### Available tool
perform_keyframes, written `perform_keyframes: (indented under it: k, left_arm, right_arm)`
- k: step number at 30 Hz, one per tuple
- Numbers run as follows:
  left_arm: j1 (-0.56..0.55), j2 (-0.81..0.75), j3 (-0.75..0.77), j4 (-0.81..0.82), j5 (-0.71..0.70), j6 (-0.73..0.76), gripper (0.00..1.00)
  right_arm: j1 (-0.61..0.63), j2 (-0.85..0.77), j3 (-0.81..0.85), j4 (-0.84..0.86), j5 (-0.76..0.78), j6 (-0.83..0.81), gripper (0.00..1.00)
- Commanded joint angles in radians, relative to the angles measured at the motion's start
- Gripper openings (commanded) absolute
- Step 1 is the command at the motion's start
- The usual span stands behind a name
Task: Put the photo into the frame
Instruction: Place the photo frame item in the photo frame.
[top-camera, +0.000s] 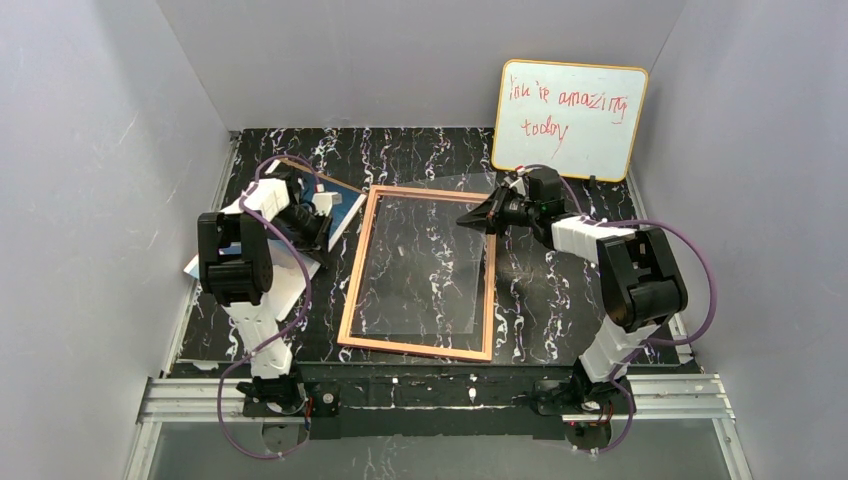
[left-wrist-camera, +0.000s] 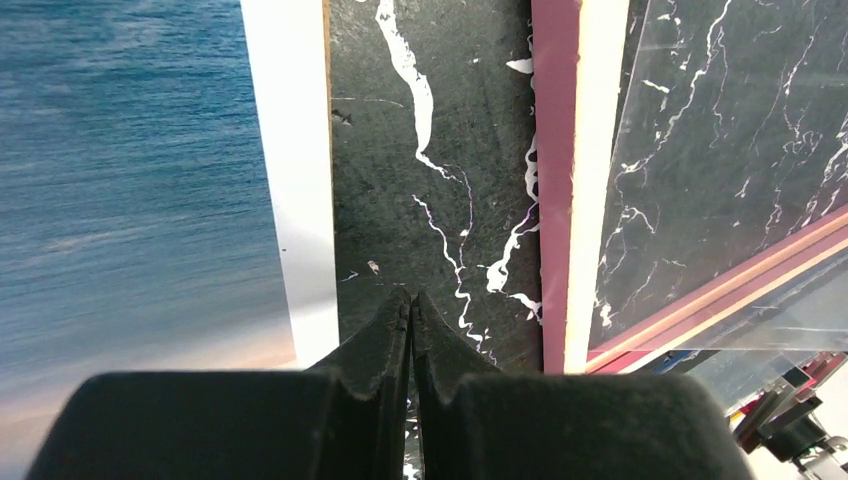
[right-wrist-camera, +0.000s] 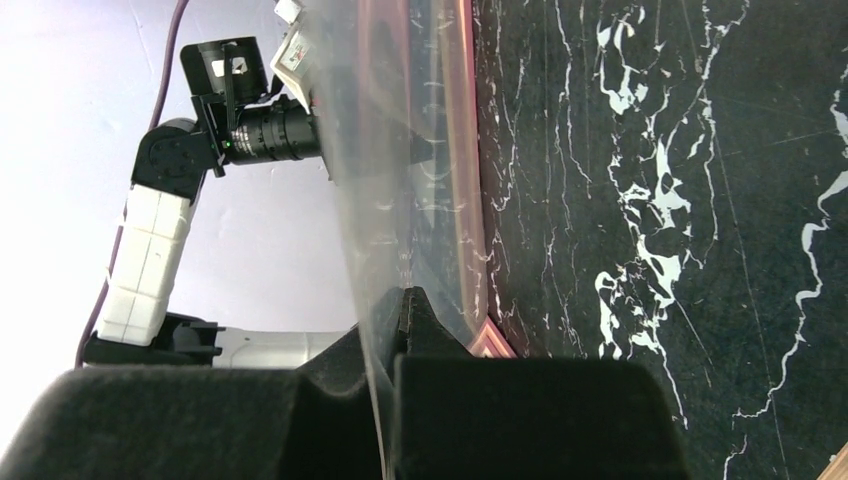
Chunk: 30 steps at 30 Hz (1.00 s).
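Pane (right-wrist-camera: 420, 230) pinched by your right gripper (right-wrist-camera: 405, 300) at the frame's (top-camera: 418, 349) 1 o'clock may slip if you tilt; left gripper (left-wrist-camera: 411, 300) closed, empty.

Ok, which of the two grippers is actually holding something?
The right gripper: its jaws pinch the edge of the clear pane. The left gripper is shut on nothing, above bare table between the photo and the frame.
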Motion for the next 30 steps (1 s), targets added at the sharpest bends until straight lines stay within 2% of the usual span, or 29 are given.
perform_keyframes:
  k: [1,3,12,30]
  left_arm:
    - [-0.013,-0.022,-0.031,-0.011,0.027,0.010,0.02]
    - [-0.052,-0.027,-0.045,0.000,0.027,0.007,0.02]
    - [-0.101,-0.024,-0.096,0.047,0.020,-0.018,0.02]
    - [-0.149,-0.013,-0.140,0.087,0.000,-0.034,0.01]
  right_arm:
    - [-0.001,0.019,-0.004,0.054,-0.017,0.002,0.01]
    - [-0.001,0.019,-0.003,0.060,-0.021,0.007,0.01]
    - [-0.001,0.046,-0.023,0.131,-0.036,0.067,0.01]
    - [0.003,0.080,-0.054,0.214,-0.041,0.138,0.01]
